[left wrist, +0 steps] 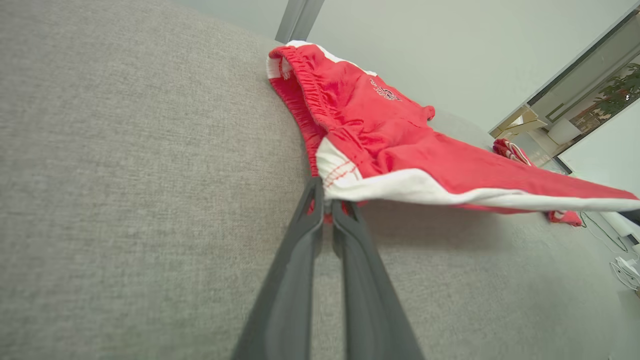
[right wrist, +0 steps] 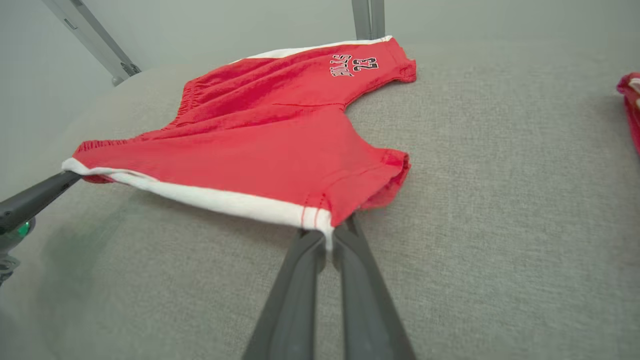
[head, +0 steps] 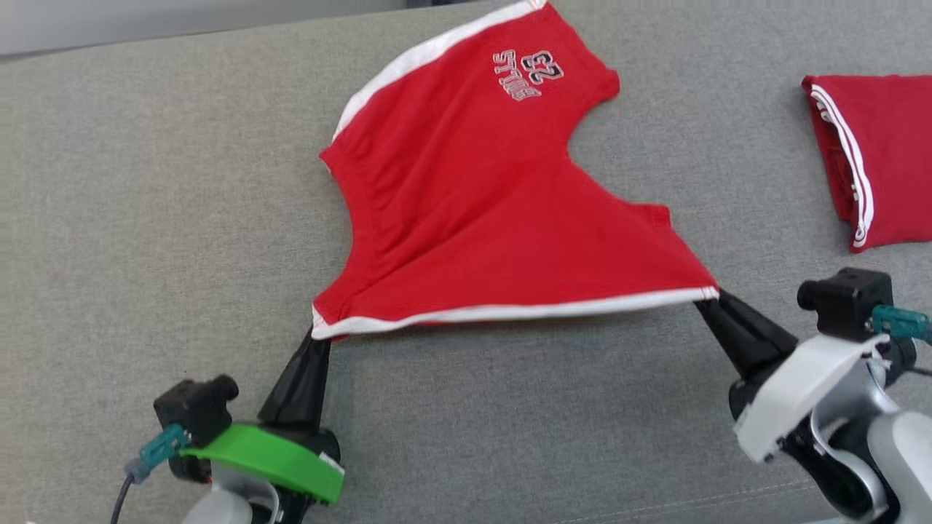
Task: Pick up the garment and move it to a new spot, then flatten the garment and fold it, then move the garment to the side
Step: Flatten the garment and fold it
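Observation:
The garment [head: 473, 196] is a pair of red shorts with white side stripes and a printed "23", spread on the grey cushion. Its near white-striped edge is stretched taut between both grippers and lifted slightly off the surface. My left gripper [head: 314, 333] is shut on the waistband corner of the garment [left wrist: 400, 145]; the pinch shows at my left gripper [left wrist: 327, 202] in the left wrist view. My right gripper [head: 710, 297] is shut on the leg-hem corner of the garment [right wrist: 260, 145], with its pinch at my right gripper [right wrist: 327, 235]. The far leg rests flat.
A second red garment [head: 874, 156], folded, with white stripes, lies at the right edge of the grey cushion [head: 145, 218]. It also appears as the folded red garment [right wrist: 631, 107] at the right. A seam runs along the cushion's near right part.

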Available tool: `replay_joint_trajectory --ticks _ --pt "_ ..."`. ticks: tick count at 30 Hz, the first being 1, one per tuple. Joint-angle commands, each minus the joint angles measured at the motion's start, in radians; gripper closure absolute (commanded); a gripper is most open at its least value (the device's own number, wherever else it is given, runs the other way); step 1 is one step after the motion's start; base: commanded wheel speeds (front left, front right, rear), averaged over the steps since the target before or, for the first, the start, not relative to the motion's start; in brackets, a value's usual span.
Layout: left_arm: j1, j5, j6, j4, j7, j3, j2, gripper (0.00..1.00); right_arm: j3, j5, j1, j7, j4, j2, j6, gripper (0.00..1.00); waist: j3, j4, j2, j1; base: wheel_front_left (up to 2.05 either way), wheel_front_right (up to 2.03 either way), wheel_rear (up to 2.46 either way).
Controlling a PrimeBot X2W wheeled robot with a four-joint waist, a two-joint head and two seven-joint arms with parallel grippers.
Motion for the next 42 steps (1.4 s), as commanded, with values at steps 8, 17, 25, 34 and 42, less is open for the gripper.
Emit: replay_joint_trajectory --ticks 8,17,25,34,42 --pt "0.225 0.021 0.114 -0.194 0.090 -0.039 0.071 1.00 -0.159 0.029 0.293 0.336 -0.285 0.086 -0.001 1.00 -0.062 0.006 0.0000 0.0000 0.00 0.00 0.00" --pt "0.162 -0.001 0.147 -0.321 0.190 -0.074 0.030 1.00 -0.247 -0.078 0.218 0.448 -0.359 0.102 -0.001 1.00 -0.055 0.045 0.0000 0.0000 0.00 0.00 0.00" --pt "-0.121 0.017 0.151 -0.132 0.253 -0.091 -0.069 1.00 -0.128 -0.067 -0.102 0.387 -0.129 0.046 -0.001 1.00 -0.026 0.095 0.0000 0.0000 0.00 0.00 0.00" --pt "-0.316 -0.010 0.153 0.111 0.195 -0.053 -0.157 1.00 -0.017 -0.102 -0.464 0.275 0.244 0.048 -0.001 1.00 0.060 0.144 0.0000 0.0000 0.00 0.00 0.00" --pt "-0.457 -0.049 0.146 0.272 0.119 -0.063 -0.190 1.00 0.040 -0.152 -0.722 0.119 0.576 0.079 -0.001 1.00 0.148 0.204 0.0000 0.0000 0.00 0.00 0.00"
